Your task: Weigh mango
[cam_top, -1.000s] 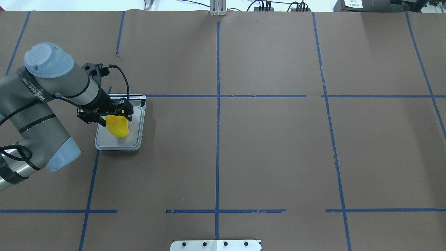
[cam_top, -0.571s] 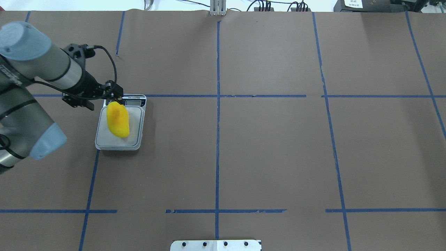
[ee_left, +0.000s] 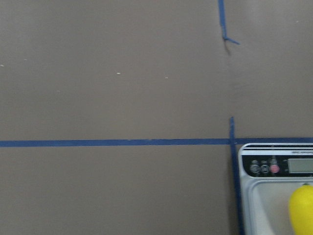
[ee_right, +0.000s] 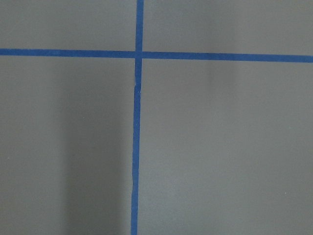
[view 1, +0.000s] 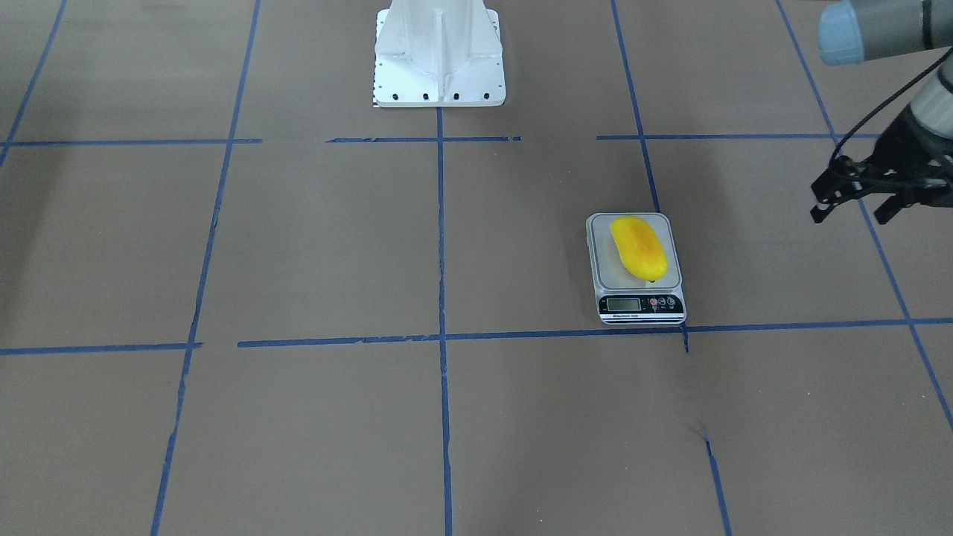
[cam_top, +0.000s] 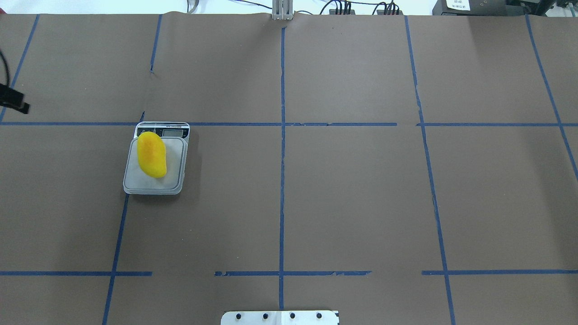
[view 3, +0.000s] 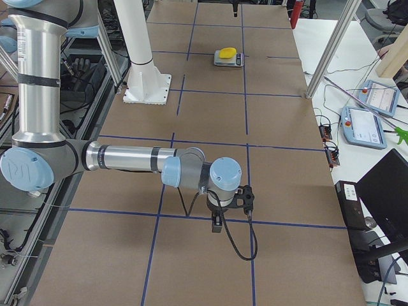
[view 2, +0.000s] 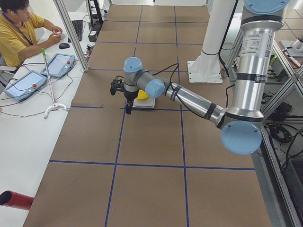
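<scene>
- Mango (view 1: 638, 247) lies on the scale (view 1: 607, 272), long axis running toward the display (view 1: 624, 304).
- Left gripper (view 1: 850, 216), jaws wide and empty, hangs well aside; nearer arm.
- Right gripper (view 3: 217, 226): jaws wide and empty.

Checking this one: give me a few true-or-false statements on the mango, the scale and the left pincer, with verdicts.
1. The mango lies on the scale. True.
2. The left pincer grips the mango. False: it is open, empty and well off to the side of the scale.
3. The scale's display faces the robot's base. False: it faces the far side, away from the robot.
4. Blue tape lines mark the table. True.
</scene>
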Action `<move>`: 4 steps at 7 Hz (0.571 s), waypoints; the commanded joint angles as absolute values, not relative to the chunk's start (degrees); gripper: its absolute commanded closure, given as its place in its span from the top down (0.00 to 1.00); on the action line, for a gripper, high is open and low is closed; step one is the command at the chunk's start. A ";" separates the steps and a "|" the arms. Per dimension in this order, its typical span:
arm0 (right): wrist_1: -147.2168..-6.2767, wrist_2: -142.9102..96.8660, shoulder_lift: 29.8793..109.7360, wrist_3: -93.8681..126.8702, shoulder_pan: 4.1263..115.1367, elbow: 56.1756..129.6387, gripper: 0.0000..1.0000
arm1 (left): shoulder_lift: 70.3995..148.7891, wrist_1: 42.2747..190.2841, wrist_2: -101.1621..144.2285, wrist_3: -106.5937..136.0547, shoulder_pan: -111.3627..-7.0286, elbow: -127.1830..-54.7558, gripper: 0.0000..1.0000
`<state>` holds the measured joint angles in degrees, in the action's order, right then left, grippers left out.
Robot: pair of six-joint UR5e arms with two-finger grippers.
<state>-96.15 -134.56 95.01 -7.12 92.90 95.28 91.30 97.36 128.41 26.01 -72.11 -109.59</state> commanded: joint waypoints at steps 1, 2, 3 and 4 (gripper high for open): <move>-96.15 -134.56 95.01 -7.12 92.90 95.27 1.00 | 85.53 97.12 134.98 1.23 -86.52 -102.70 1.00; -96.15 -134.56 95.01 -7.12 92.90 95.27 1.00 | 85.08 95.81 135.00 0.27 -87.01 -102.22 1.00; -96.15 -134.56 95.01 -7.12 92.90 95.27 1.00 | 86.04 90.06 135.00 0.52 -87.01 -103.52 1.00; -96.15 -134.56 95.01 -7.12 92.90 95.27 1.00 | 85.87 89.74 135.17 0.09 -87.10 -103.80 1.00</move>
<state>-96.15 -134.56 95.01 -7.12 92.90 95.27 85.85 91.92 134.91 0.97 -86.67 -103.42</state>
